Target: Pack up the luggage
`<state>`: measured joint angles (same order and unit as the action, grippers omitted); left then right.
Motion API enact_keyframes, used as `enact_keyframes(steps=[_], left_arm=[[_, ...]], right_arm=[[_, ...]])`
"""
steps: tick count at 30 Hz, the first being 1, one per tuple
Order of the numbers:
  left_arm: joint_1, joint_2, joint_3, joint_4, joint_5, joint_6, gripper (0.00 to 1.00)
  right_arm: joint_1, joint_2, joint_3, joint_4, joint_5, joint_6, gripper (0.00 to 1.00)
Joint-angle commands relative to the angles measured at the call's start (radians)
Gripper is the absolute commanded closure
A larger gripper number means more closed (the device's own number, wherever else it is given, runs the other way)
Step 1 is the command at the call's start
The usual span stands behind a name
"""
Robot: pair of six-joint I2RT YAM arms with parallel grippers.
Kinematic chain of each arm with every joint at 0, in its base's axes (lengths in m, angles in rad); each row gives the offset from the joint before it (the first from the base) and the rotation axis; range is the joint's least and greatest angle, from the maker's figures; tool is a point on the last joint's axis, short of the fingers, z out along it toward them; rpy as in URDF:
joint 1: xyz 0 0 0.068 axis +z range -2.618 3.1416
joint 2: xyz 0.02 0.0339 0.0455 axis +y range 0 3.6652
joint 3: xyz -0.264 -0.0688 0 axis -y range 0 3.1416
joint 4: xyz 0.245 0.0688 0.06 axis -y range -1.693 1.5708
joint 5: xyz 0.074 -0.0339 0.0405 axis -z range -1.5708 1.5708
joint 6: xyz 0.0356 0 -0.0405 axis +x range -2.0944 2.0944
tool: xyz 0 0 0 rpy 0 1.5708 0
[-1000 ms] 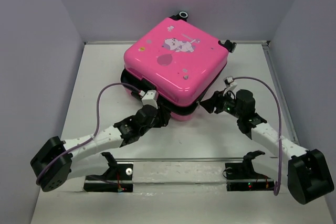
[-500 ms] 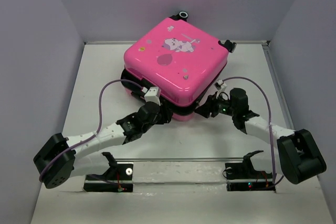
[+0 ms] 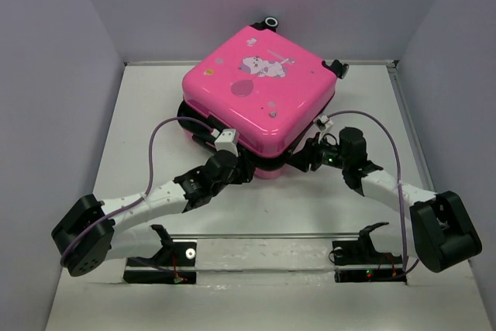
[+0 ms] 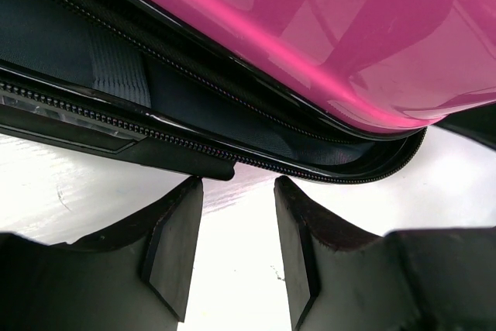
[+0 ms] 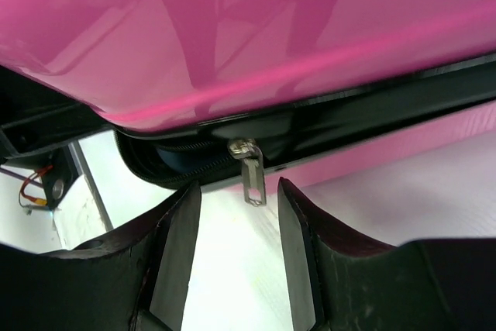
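The hot-pink luggage [image 3: 260, 94] lies flat at the back middle of the table, its lid lowered but a dark gap showing along the near edges. My left gripper [image 3: 242, 170] is open and empty at the near left edge, its tips just under the black zipper rim [image 4: 178, 141]. My right gripper [image 3: 301, 159] is open at the near right corner. In the right wrist view a silver zipper pull [image 5: 253, 173] hangs from the rim, just beyond and between the open fingertips [image 5: 180, 230], not gripped.
The white table [image 3: 139, 137] has grey walls on three sides. Two black mounts [image 3: 167, 257] stand on the near rail. Purple cables [image 3: 155, 141] loop off both arms. The luggage's black wheel [image 3: 270, 22] and handle parts [image 3: 338, 67] jut out at the back.
My right arm has swung in toward the luggage's near right corner. My left gripper has crept slightly closer to the near left edge. The luggage has not moved.
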<state>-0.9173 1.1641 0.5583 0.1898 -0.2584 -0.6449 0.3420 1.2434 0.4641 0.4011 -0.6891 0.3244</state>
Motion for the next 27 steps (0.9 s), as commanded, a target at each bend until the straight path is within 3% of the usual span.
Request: enact_keyframes(steps=[1, 13, 19, 26, 27], left_arm=[[-0.003, 0.005, 0.043, 0.033, -0.035, 0.016, 0.47], [-0.003, -0.003, 0.035, 0.039, -0.03, 0.007, 0.47], [-0.003, 0.008, 0.045, 0.05, -0.022, 0.008, 0.47], [-0.003, 0.019, 0.058, 0.068, -0.019, 0.005, 0.47], [-0.003, 0.023, 0.061, 0.079, -0.004, 0.005, 0.47]], right_arm=[[0.003, -0.044, 0.067, 0.05, 0.008, -0.018, 0.5], [0.003, 0.007, 0.079, 0.061, 0.01, 0.001, 0.54], [0.003, 0.004, 0.041, 0.113, 0.002, 0.039, 0.66], [0.003, 0.002, 0.016, 0.169, -0.004, 0.071, 0.93], [0.003, -0.01, 0.01, 0.174, 0.0, 0.074, 0.93]])
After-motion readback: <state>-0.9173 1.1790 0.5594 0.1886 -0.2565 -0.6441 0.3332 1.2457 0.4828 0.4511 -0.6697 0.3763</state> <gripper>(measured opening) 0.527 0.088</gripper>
